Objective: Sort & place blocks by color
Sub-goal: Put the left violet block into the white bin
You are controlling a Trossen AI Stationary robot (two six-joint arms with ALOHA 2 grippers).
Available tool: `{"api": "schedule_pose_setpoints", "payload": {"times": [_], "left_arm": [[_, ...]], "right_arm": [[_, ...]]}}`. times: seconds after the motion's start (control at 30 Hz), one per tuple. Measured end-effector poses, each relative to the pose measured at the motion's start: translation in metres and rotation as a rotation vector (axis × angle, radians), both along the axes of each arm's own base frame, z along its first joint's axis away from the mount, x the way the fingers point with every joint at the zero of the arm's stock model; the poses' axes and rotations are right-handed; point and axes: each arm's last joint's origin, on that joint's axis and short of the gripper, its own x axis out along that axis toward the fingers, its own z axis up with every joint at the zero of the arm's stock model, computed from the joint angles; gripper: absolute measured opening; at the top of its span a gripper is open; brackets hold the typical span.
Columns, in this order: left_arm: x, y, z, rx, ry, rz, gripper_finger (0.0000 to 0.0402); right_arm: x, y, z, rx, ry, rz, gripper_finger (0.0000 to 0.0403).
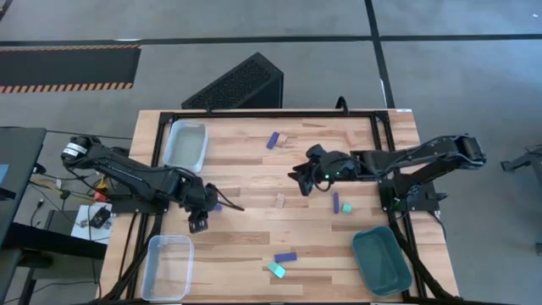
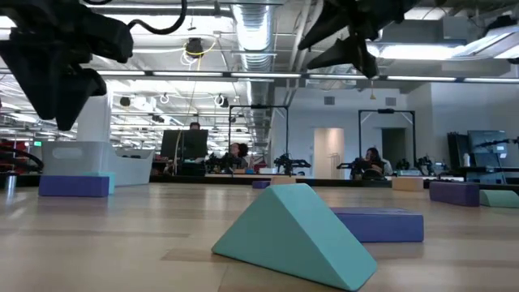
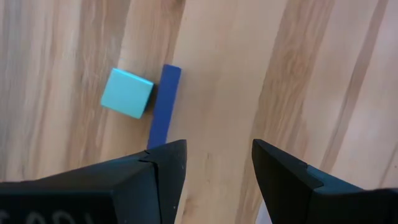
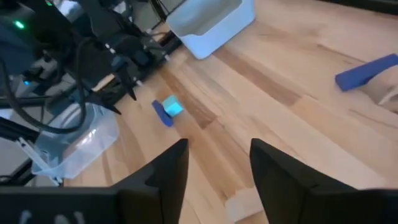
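My left gripper hangs open above the table. Just ahead of its fingers a dark blue bar lies flat with a light teal cube against its side; the same pair shows in the right wrist view. My right gripper is open too, held above mid-table, over a tan piece. Other blocks lie scattered on the wood: a blue bar beside a tan piece, a blue and teal pair, and a blue bar by a teal wedge.
A whitish-grey bin stands at the far left of the table and a clear bin at the near left. A dark teal tray sits at the near right. A black frame rail runs along the far edge.
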Motion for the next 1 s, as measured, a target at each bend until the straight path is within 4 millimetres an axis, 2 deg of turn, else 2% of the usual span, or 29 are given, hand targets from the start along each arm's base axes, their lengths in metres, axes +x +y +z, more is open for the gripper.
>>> {"api": "schedule_pose_setpoints", "payload": {"times": [0.17, 0.3, 0.4, 0.63, 0.83, 1.0], "left_arm": [[-0.001, 0.003, -0.002, 0.094, -0.008, 0.003, 0.0168], [-0.007, 0.01, -0.022, 0.152, 0.006, 0.047, 0.0164], [-0.01, 0.011, -0.037, 0.102, 0.02, 0.05, 0.0155], [-0.019, 0.014, -0.056, 0.129, 0.04, 0.049, 0.0132], [-0.017, 0.013, -0.067, 0.079, -0.031, 0.05, 0.0129], [-0.024, 0.015, -0.08, 0.082, -0.022, 0.068, 0.0128]], "right_arm": [[-0.006, 0.004, 0.023, -0.047, -0.07, 0.012, 0.0202], [-0.008, 0.007, 0.034, -0.11, -0.098, 0.003, 0.0192], [-0.008, 0.007, 0.034, -0.109, -0.09, 0.003, 0.0187], [-0.007, 0.007, 0.03, -0.113, -0.06, 0.004, 0.0185], [-0.007, 0.004, 0.03, -0.112, -0.058, -0.005, 0.0185], [-0.007, 0.003, 0.03, -0.112, -0.058, -0.008, 0.0185]]}}
